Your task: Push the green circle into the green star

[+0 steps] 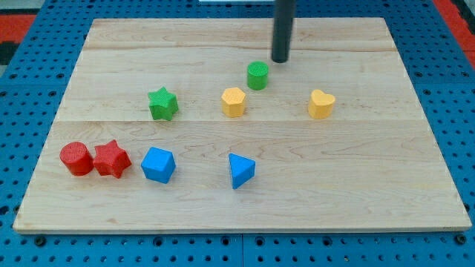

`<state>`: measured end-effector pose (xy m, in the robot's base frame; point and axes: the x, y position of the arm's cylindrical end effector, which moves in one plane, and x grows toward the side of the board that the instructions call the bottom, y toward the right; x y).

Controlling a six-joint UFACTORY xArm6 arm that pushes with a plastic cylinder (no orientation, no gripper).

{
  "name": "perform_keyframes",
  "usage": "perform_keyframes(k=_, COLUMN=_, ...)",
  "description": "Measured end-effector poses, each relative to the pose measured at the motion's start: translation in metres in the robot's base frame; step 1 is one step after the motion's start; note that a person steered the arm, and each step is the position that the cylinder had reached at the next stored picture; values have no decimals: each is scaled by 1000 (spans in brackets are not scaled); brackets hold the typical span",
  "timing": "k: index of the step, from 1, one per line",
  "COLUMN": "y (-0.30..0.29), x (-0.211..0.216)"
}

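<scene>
Eight small coloured plastic blocks are spread over a pale wooden board [415, 178], which is laid on a blue perforated base [22, 81] seen around its edges; a red strip shows at the view's top corners. At the view's left, a red cylinder [76, 159] is set touching a red star [111, 158], with a blue cube-like block [158, 164] near them. The green star [162, 104] is found above these. A blue wedge-shaped block [240, 170] lies toward the view's bottom. A yellow hexagonal block [233, 101] is placed between the green star and the green circle [257, 76]. Just above and right of the green circle, apart from it, my tip [280, 60] is seen. No pincer is fitted, so nothing is clasped. A yellow heart [321, 104] sits furthest right.
</scene>
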<state>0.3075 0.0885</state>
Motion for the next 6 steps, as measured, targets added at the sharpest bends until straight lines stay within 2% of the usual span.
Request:
perform_keyframes(k=1, y=-23, x=29)
perform_keyframes(k=2, y=-97, x=47)
perform_keyframes(k=3, y=-171, x=48)
perform_keyframes(k=4, y=-203, x=48)
perform_keyframes(k=5, y=-202, x=46)
perform_keyframes(k=6, y=-147, x=55)
